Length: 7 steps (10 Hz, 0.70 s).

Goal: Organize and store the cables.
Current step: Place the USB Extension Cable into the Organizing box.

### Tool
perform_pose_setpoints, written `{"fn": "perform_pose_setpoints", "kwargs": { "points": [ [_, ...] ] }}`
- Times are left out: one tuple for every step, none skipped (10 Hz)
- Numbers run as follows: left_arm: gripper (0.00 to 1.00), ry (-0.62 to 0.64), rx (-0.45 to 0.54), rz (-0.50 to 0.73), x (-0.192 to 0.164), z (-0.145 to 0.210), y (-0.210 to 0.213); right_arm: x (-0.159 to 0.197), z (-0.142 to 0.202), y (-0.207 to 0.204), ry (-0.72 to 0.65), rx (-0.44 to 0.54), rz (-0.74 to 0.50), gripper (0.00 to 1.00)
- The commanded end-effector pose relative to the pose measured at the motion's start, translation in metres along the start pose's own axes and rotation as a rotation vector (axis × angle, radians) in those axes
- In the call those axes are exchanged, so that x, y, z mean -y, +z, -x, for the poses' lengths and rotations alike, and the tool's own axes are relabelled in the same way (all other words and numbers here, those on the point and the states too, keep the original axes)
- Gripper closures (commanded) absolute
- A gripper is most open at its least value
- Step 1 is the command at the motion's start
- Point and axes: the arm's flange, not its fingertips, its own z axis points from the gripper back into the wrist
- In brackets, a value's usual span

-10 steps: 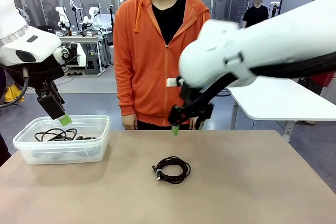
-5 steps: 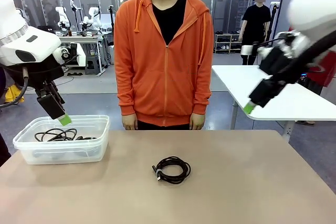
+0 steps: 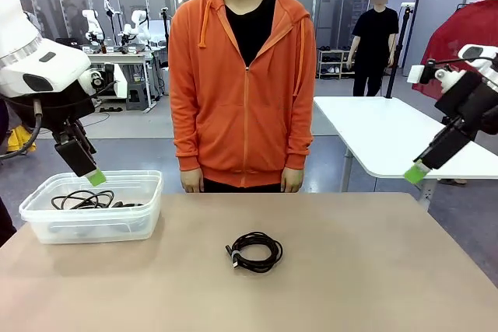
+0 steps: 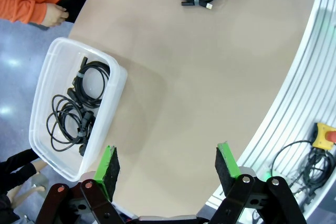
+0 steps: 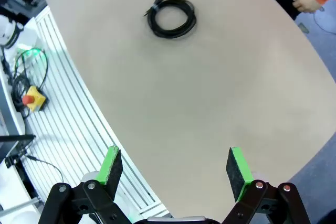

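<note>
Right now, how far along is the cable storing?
Done: several cables lie in the clear bin. In hand: nothing; the left gripper and right gripper are open and empty. Left: one coiled cable on the table.

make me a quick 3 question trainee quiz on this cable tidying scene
1. True or false: the coiled cable on the table lies inside the clear plastic bin.
2. How do the jaws of the left gripper stand? A) open B) shut on a cable C) shut on nothing
3. Fill in: the person across the table wears an ____ hoodie.

Key: 1 false, 2 A, 3 orange.
</note>
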Motion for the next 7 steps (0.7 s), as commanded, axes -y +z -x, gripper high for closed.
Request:
{"fn": "perform_pose_setpoints", "kwargs": {
  "points": [
    [0.07, 0.000, 0.000, 0.000, 0.000, 0.000, 0.000, 0.004, -0.007, 0.004, -0.028, 0.005, 0.015, 0.00],
    [0.07, -0.013, 0.055, 0.042, -0.009, -0.002, -0.010, 0.004, -0.007, 0.004, -0.028, 0.005, 0.015, 0.00],
    [0.07, 0.030, 0.080, 0.084, -0.014, 0.001, -0.020, 0.004, -0.007, 0.004, -0.028, 0.005, 0.015, 0.00],
    [0.07, 0.111, 0.098, 0.135, -0.011, 0.000, -0.021, 0.004, -0.007, 0.004, -0.028, 0.005, 0.015, 0.00],
    [0.07, 0.269, 0.068, 0.134, -0.011, -0.039, -0.033, 0.004, -0.007, 0.004, -0.028, 0.005, 0.015, 0.00],
    [0.07, 0.290, 0.070, 0.163, -0.011, -0.048, -0.052, 0.004, -0.007, 0.004, -0.028, 0.005, 0.015, 0.00],
    [0.07, 0.333, 0.067, 0.150, -0.011, -0.059, -0.076, 0.004, -0.007, 0.004, -0.028, 0.005, 0.015, 0.00]
  ]
}}
